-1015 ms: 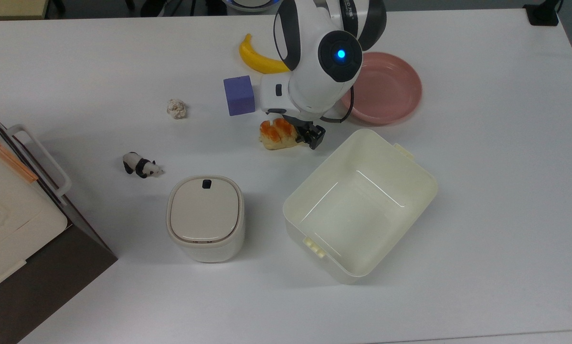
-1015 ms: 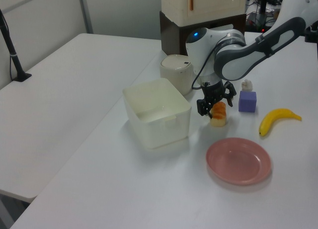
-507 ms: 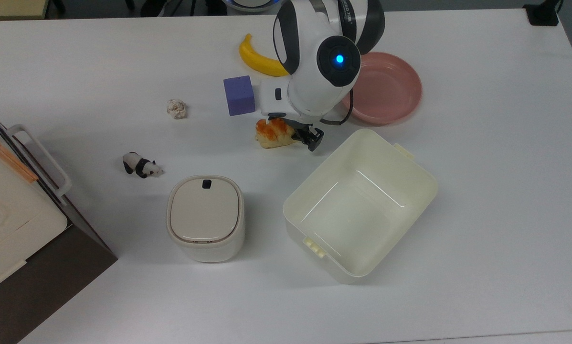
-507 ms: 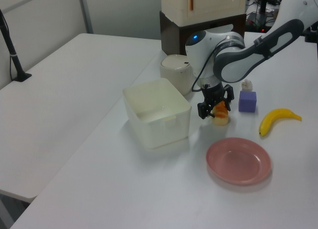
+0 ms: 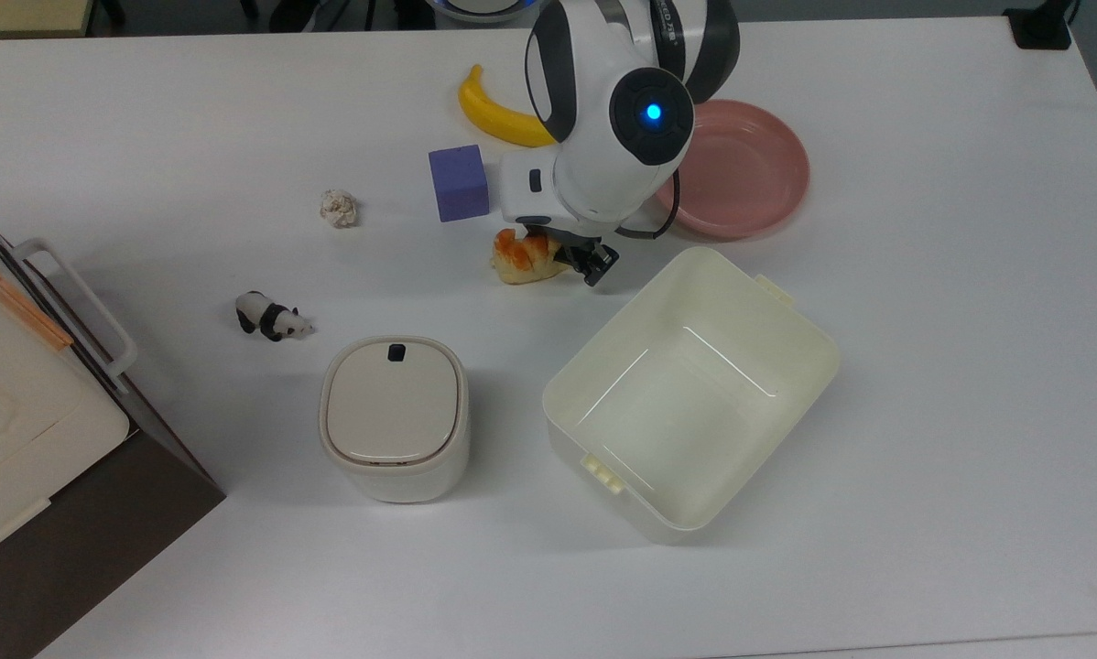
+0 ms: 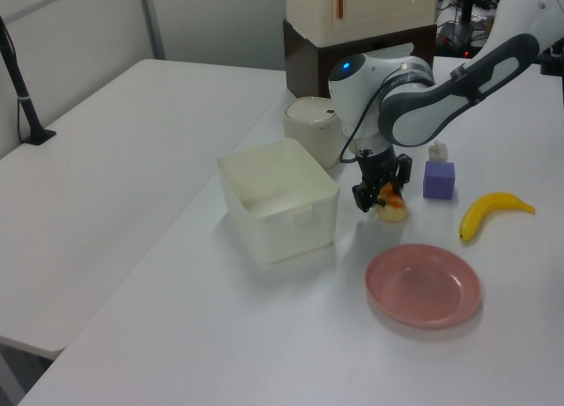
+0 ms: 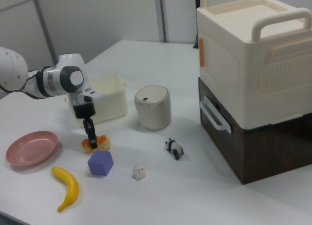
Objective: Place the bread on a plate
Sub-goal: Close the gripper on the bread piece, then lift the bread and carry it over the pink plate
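Top view overhead, left and right views oblique — sharing table (image 5: 924, 412).

The tabletop (image 5: 924, 366) is smooth matt white. The bread (image 5: 516, 258) has a glossy orange-brown top; the plate (image 5: 750, 174) is plain pink plastic. The tub (image 5: 695, 394) is smooth cream plastic with a slight sheen, and the paper ball (image 5: 339, 208) is crumpled and rough

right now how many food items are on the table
2: a banana at the table's far edge in the top view, and bread beside the purple block, under the gripper.
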Robot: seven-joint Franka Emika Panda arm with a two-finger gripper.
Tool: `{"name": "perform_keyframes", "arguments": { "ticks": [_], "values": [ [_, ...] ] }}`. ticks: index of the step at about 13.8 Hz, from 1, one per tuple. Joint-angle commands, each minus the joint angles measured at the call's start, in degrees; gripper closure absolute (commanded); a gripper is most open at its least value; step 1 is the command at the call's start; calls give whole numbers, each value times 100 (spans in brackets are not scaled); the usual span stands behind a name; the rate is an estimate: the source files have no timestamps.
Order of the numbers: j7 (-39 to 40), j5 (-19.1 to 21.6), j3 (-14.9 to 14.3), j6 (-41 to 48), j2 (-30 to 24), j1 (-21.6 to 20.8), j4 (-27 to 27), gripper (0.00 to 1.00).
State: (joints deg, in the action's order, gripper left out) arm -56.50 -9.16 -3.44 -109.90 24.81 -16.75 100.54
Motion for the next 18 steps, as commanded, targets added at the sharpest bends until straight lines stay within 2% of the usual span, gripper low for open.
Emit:
{"name": "perform_keyframes", "arguments": {
  "ticks": [1, 7, 8, 10, 14, 18],
  "values": [
    [209, 20, 62, -155, -11, 67, 27, 73],
    [437, 20, 62, -146, -274, 67, -8, 73],
    [516, 20, 62, -120, -336, 58, -8, 77],
    [552, 20, 88, -102, -441, 49, -17, 76],
    [561, 11, 229, -67, -669, -21, -17, 76],
    [631, 2, 554, 153, -986, -39, -25, 75]
  ]
}}
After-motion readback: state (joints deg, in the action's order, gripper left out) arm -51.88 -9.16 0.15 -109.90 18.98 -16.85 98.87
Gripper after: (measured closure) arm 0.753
